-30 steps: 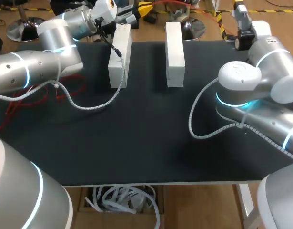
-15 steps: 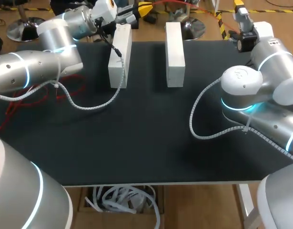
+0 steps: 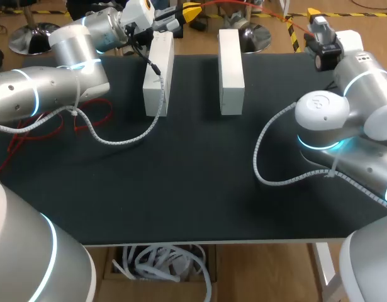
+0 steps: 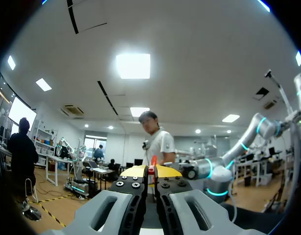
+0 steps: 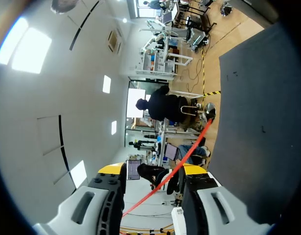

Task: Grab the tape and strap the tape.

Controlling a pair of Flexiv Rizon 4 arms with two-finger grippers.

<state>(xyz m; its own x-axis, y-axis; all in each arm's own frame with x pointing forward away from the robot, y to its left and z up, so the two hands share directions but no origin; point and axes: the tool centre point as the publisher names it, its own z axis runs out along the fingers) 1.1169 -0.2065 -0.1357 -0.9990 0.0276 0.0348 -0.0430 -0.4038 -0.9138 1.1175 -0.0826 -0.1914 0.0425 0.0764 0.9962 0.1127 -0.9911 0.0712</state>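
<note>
Left gripper (image 4: 151, 171) is clenched on the red tape (image 4: 151, 162), a thin strip of which stands up between its yellow tips. That arm comes in from the left, bends over the table's (image 3: 193, 182) far left corner and holds its wrist just past the far edge, behind the nearer-left white block (image 3: 158, 72).

Right gripper (image 5: 155, 171) has its fingers spread apart. The tape slants through the gap between them and runs on ahead, off the black tabletop. This arm is folded along the right edge, with its wrist up by the far right corner.

A second white block (image 3: 231, 63) lies parallel to the first, the two apart on the far half of the table. Each arm trails a spiral-wrapped cable (image 3: 117, 139) that loops over the tabletop.
</note>
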